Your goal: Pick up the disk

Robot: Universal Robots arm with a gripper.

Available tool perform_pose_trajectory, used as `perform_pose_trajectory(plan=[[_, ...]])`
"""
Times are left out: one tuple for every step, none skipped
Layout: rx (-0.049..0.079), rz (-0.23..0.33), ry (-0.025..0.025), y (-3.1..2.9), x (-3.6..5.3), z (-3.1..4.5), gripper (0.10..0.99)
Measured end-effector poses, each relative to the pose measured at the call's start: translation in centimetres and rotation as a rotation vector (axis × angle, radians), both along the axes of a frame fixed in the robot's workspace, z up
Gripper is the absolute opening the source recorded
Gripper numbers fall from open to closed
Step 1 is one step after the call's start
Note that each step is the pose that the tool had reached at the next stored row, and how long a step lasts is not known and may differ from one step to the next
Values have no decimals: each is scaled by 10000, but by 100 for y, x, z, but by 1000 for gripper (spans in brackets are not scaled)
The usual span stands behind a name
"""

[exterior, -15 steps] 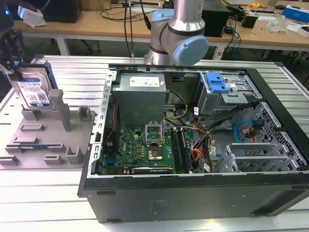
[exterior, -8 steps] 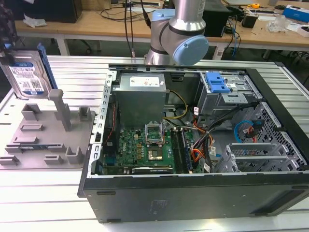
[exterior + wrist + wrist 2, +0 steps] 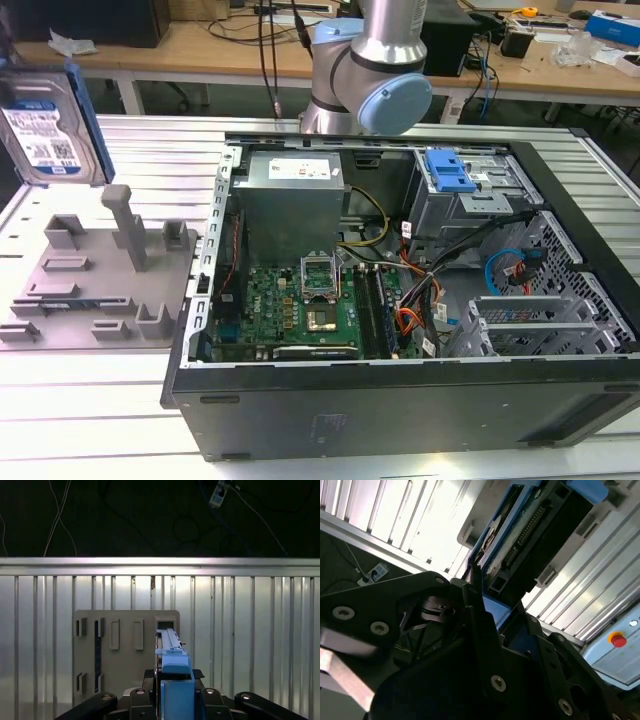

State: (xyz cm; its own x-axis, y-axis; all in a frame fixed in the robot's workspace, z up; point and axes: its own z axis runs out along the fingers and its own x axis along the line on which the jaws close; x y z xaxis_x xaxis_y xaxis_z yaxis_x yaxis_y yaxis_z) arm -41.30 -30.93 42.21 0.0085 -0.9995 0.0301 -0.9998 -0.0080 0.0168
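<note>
The ribbed metal surface [image 3: 120, 400] carries an open computer case [image 3: 400, 300] and, at the exterior view's left of the case, a grey fixture [image 3: 100, 280]; wooden benches [image 3: 200, 50] stand behind. The disk [image 3: 45, 130] hangs edge-up above the fixture, white barcode label showing, print unreadable. The end effector [image 3: 172, 690] is clamped on the disk.

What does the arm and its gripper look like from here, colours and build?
In the exterior view the arm is brushed silver tubing with a pale blue round joint cap and black cables beside it. In the second wrist view the gripper is matt black, built of flat linkage plates fastened with silver screws.
</note>
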Motion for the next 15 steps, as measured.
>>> perform_pose_trajectory(plan=[[0, 0, 0, -1, 0, 45, 365], [0, 0, 0, -3, 0, 116, 365], [0, 1, 1, -5, 0, 192, 365], [0, 0, -1, -7, 0, 238, 365], [0, 0, 0, -10, 0, 330, 365], [0, 0, 0, -12, 0, 401, 365], [1, 1, -1, -20, 0, 555, 365], [0, 1, 1, -30, 0, 650, 365], [1, 1, 0, -39, 0, 702, 365], [2, -1, -1, -39, 0, 702, 365], [1, 0, 0, -40, 0, 702, 365], [1, 0, 1, -40, 0, 703, 365], [0, 0, 1, -41, 0, 703, 365], [1, 0, 1, -41, 0, 703, 365], [1, 0, 0, -41, 0, 702, 365]])
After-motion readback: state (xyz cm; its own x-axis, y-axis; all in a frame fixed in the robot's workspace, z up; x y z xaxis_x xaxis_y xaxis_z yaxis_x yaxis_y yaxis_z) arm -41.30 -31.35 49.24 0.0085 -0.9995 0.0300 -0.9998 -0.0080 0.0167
